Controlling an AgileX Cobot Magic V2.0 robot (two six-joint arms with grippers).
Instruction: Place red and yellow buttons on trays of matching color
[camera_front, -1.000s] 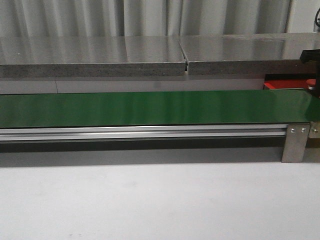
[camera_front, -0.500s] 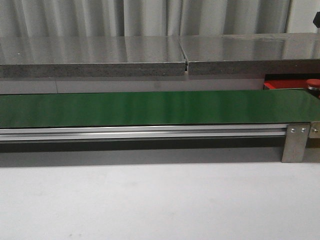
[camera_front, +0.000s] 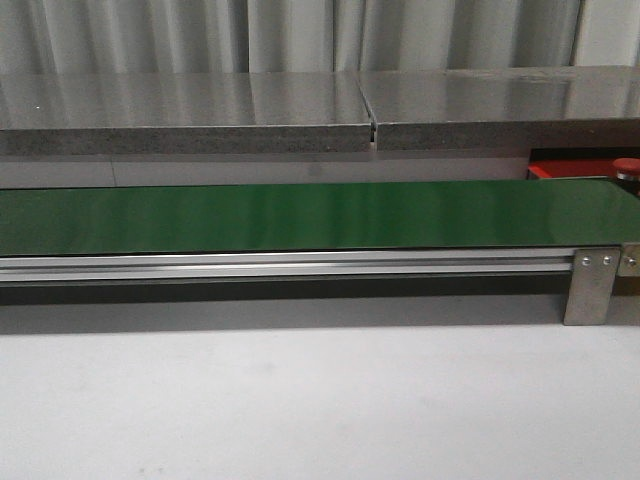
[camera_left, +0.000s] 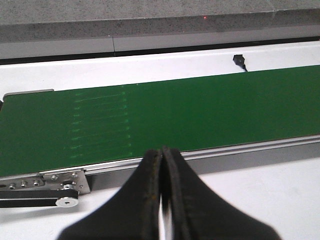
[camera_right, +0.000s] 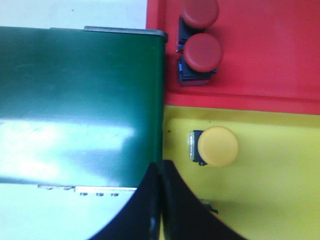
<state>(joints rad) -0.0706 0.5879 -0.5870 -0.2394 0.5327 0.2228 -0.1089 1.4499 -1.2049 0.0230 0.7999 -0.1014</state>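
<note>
In the right wrist view two red buttons (camera_right: 200, 11) (camera_right: 203, 51) stand close together on the red tray (camera_right: 270, 55), near its edge beside the belt's end. A yellow button (camera_right: 217, 146) rests on the yellow tray (camera_right: 280, 190). My right gripper (camera_right: 160, 167) is shut and empty, above the line where the belt meets the yellow tray. The front view shows only a strip of the red tray (camera_front: 570, 168) and one red button (camera_front: 627, 166) at the far right. My left gripper (camera_left: 162, 152) is shut and empty, over the white table just short of the belt.
The long green belt (camera_front: 300, 215) runs across the table and carries nothing; its aluminium rail (camera_front: 300, 265) and end bracket (camera_front: 592, 285) face me. A grey stone shelf (camera_front: 200, 120) runs behind it. A small black sensor (camera_left: 239, 60) sits beyond the belt.
In the front view the right gripper, seen at the far right edge a second ago, has risen out of view. A red button now shows on the red tray there.
</note>
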